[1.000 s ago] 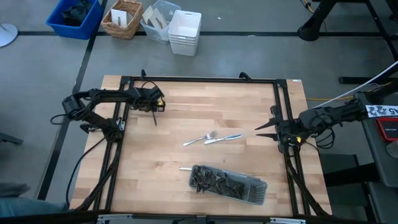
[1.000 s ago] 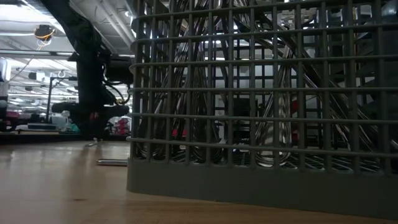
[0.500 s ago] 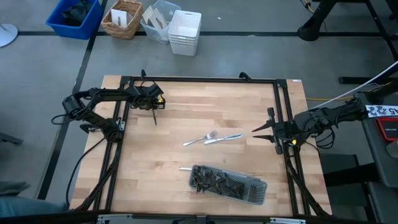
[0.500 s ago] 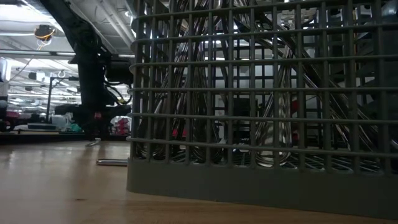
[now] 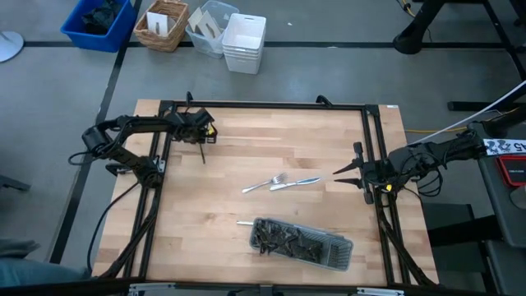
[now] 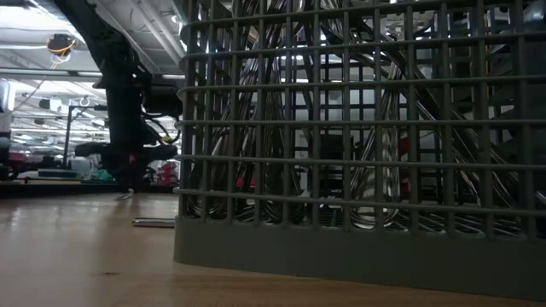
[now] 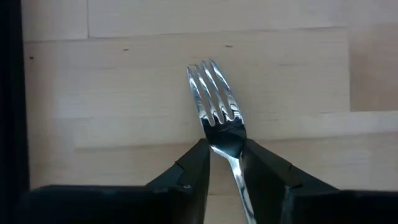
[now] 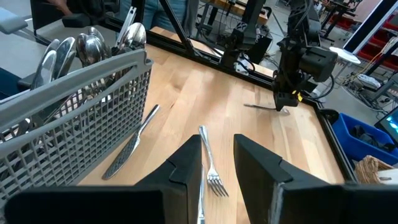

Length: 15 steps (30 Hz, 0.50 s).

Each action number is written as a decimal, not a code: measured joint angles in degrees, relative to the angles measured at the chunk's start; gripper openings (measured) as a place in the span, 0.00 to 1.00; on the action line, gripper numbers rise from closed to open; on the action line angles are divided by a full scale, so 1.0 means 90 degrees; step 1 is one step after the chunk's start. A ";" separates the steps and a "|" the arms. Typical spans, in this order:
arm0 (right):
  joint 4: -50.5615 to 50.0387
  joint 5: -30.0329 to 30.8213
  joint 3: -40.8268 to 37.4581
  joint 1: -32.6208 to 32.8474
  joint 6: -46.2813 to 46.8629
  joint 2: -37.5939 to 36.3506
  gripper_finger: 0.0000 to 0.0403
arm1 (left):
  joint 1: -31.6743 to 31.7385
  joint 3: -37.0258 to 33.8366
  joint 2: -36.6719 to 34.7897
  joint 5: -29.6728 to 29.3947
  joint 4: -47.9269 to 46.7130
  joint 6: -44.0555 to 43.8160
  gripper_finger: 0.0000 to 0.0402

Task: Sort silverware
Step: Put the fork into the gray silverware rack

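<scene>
Left pincer [image 7: 224,163] closing on a fork [image 7: 216,106] over the tabletop's [image 5: 246,148] far-left corner, right pincer [image 5: 343,172] parted and empty (right edge), fork and knife [image 5: 297,182] mid-tabletop, another knife beside grey tray, remaining silverware [image 5: 288,240] in it

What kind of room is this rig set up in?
Most likely a robotics lab or workshop. The wood table stands on a bare grey floor with storage bins beside it, and past the left gripper stand more dark equipment frames and red shelving.
</scene>
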 joint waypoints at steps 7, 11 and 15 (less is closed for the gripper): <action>0.0000 -0.0004 0.0000 0.0000 0.0271 0.0000 0.24 | 0.0038 0.0005 -0.0002 0.0009 0.0002 0.0512 0.14; -0.0001 -0.0100 0.0000 0.0000 0.0324 0.0000 0.24 | 0.0011 -0.0049 0.0007 0.0006 0.0046 0.0824 0.15; -0.0002 -0.0283 0.0002 0.0000 0.0336 0.0000 0.24 | -0.0022 -0.0250 -0.0015 0.0002 0.0204 0.0828 0.17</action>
